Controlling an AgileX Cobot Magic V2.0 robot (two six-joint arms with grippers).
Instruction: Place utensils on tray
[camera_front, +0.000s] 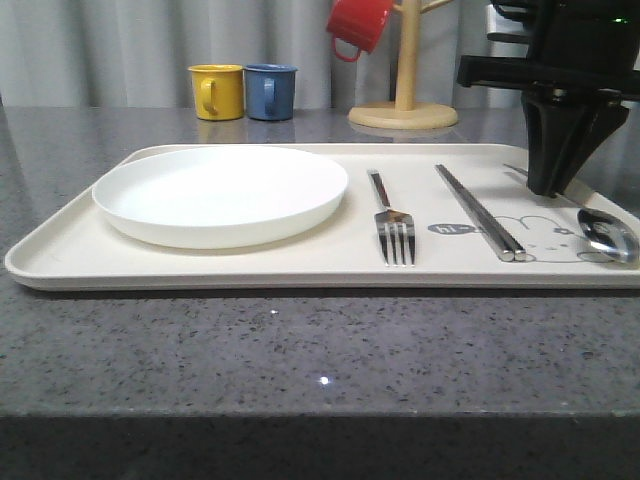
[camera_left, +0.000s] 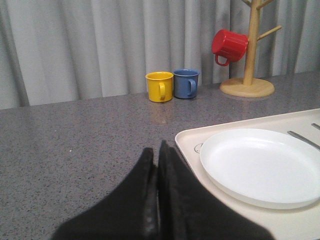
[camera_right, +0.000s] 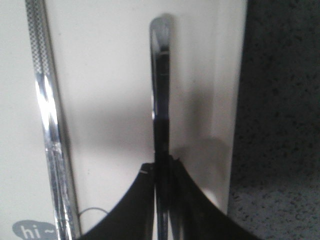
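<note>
The spoon (camera_front: 608, 236) lies on the cream tray (camera_front: 300, 262) at its right end, bowl toward the near edge and handle running back under the right gripper (camera_front: 551, 186). In the front view that gripper stands tip-down over the spoon's handle, its dark body hiding where finger meets metal. The right wrist view fills that in: the spoon (camera_right: 160, 85) handle runs straight between the two black fingers (camera_right: 142, 200), which are opening around it, so the right gripper (camera_right: 161, 172) is letting go of the spoon while the spoon rests on the tray (camera_right: 110, 75).

The chopsticks (camera_front: 480, 213) lie side by side just to the left of the spoon, and in the right wrist view the chopsticks (camera_right: 50, 135) run alongside the handle, apart from it. The fork (camera_front: 392, 223) lies further left, tines toward the near edge, beside the white plate (camera_front: 220, 195), which sits on the tray's left half.

The left wrist view shows the left gripper (camera_left: 158, 155) over the grey counter (camera_left: 75, 145), near the tray's (camera_left: 187, 142) left corner, its fingers pressed together with nothing between them. Beyond it stand a yellow mug (camera_left: 159, 86) and a blue mug (camera_left: 185, 83) touching each other, and a red mug (camera_left: 229, 46) hanging on a wooden mug tree (camera_left: 248, 65).
</note>
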